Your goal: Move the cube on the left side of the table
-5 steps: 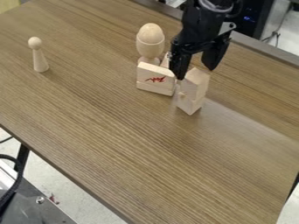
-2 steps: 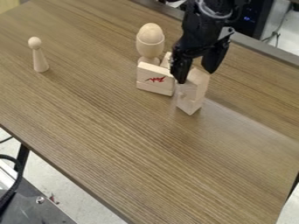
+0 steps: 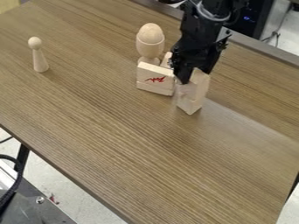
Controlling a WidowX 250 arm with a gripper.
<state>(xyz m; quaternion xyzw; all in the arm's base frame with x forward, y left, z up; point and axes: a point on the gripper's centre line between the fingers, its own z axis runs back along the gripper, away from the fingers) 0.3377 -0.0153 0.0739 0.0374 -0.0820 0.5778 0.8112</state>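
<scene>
1. The end effector (image 3: pixel 194 75) stands narrower than in the earlier frame, over the upper block (image 3: pixel 201 81); whether it pinches it, I cannot tell.
2. That block, apparently the task's cube, tops a lower block (image 3: pixel 189 104), toward 2 o'clock on the desk (image 3: pixel 123 135).
3. Near 10 o'clock from it, a red-marked block (image 3: pixel 155 79) stands just beside.
4. Behind, toward 12 o'clock: an egg-topped piece (image 3: pixel 151 43).
5. Well apart, between 9 and 10 o'clock: an upright peg (image 3: pixel 39 60).

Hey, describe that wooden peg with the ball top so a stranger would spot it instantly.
On the brown wood-grain table, look to the upper left of the view. A slim, pale wooden peg stands upright there. Unlike the clustered blocks and egg cup, it stands alone, tapering up to a ball.
</scene>
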